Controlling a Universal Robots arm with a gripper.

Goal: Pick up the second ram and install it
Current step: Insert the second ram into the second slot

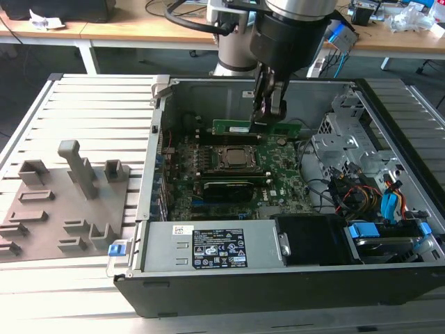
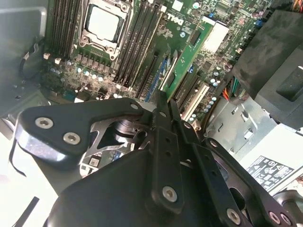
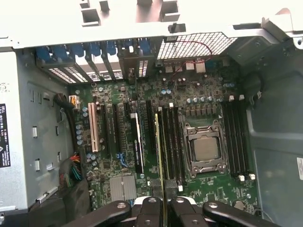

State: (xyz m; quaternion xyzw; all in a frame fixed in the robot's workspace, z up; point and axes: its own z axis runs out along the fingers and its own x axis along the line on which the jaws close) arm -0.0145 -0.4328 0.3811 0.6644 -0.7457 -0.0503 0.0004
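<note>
Over the motherboard (image 1: 284, 167), claw (image 1: 263, 120) clamps second ram (image 1: 233, 127).

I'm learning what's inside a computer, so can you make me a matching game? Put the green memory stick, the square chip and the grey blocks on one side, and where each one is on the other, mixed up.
Things:
1. memory stick
2. square chip
3. grey blocks

Places:
A. on the table, outside the case, at the exterior view's left
B. pinched in the gripper, inside the case
C. in the middle of the green board

Right pairs: 1-B, 2-C, 3-A.
</note>
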